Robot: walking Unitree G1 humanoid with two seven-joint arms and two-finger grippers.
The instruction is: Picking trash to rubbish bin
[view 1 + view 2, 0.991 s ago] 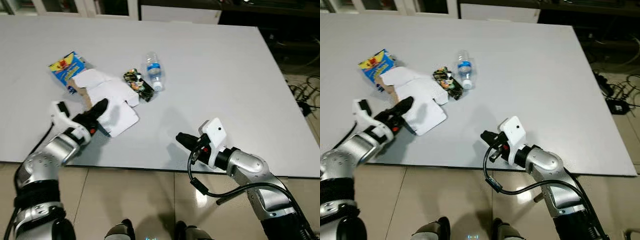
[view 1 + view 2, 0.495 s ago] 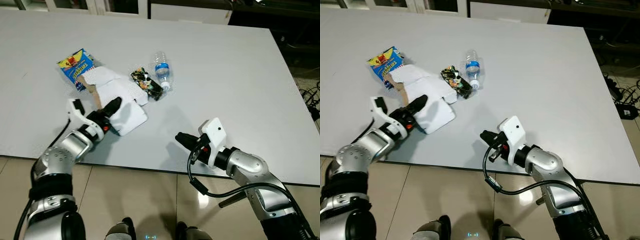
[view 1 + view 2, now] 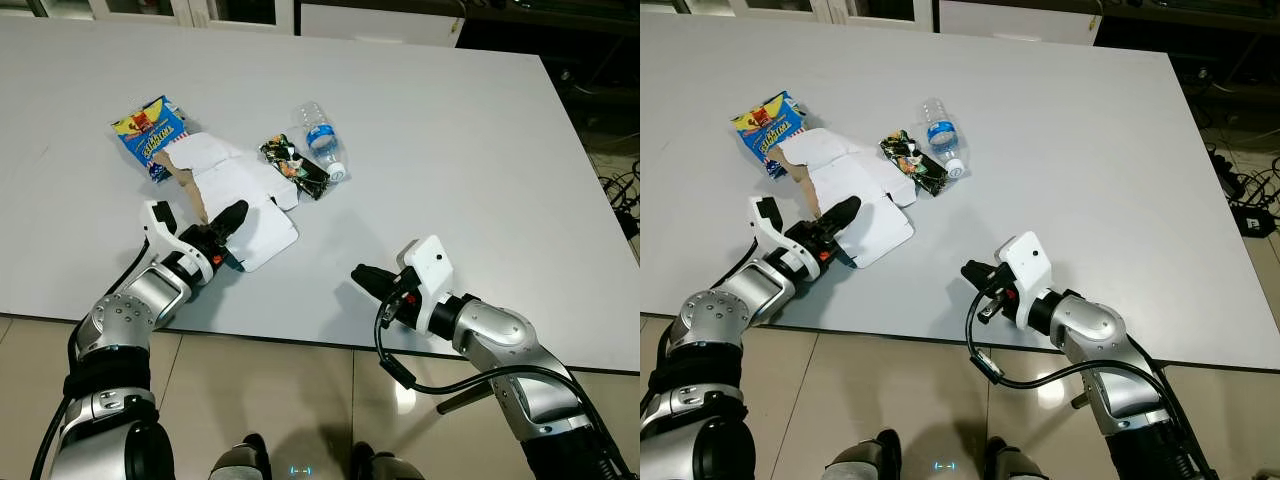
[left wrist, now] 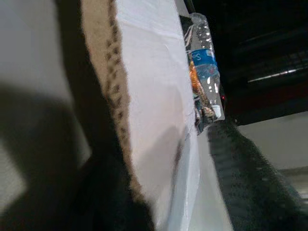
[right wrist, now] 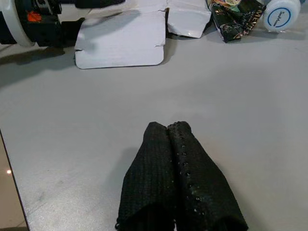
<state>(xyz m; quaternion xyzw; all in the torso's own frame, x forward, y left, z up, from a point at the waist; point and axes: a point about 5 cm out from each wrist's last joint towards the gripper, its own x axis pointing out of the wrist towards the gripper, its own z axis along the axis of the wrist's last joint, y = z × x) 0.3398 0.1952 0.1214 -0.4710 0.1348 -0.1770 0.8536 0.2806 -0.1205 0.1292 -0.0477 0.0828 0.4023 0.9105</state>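
From the head camera, I saw my left gripper [image 3: 228,218] open around the flattened white carton [image 3: 240,195] near the white table's [image 3: 450,140] front edge. The left wrist view showed its torn cardboard edge between the open fingers. The right wrist view showed my right gripper [image 5: 175,139] clenched, empty.

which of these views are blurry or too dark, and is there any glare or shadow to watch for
Both eye views are sharp and evenly lit, with soft shadows under the left gripper and right gripper and a small glare spot on the floor tile. The left wrist view is too close: the white cardboard is soft and dark shade covers the near side. The right wrist view is clear.
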